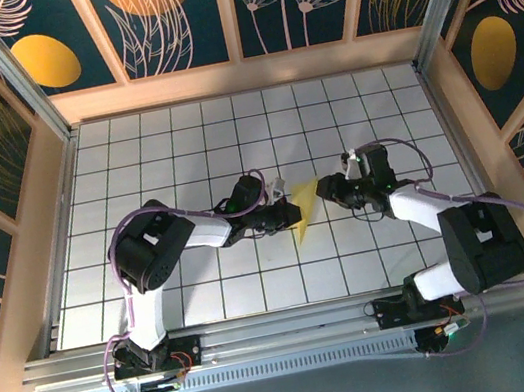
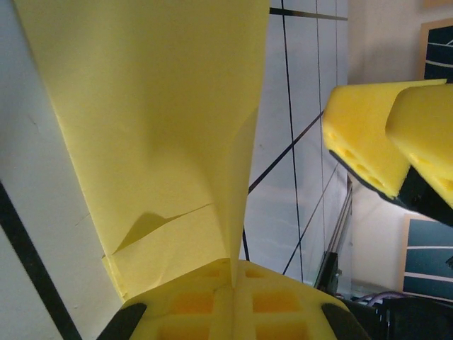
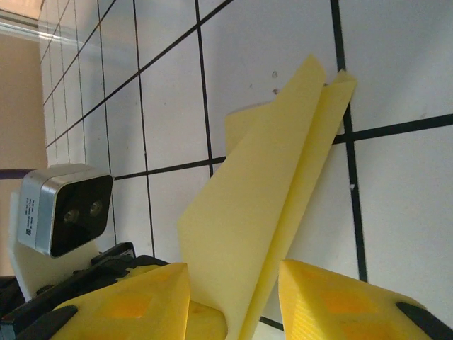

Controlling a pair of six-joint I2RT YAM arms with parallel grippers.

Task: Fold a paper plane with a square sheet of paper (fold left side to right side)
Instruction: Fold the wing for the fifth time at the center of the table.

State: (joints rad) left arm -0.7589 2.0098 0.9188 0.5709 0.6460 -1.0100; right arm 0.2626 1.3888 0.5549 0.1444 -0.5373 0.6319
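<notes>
The yellow sheet of paper, folded into layers with a pointed end, stands up off the grid table between the two arms. My left gripper is shut on it. In the left wrist view the foam pads pinch the paper's lower edge, and a crease and a small tear-like flap show near them. My right gripper is on the paper's right side and open. In the right wrist view its two pads stand apart with the paper rising between them.
White grid table ringed by a wooden rim and dark painted wall panels. The right gripper's yellow pads hang close at the right of the left wrist view. The left arm's wrist camera sits close by in the right wrist view.
</notes>
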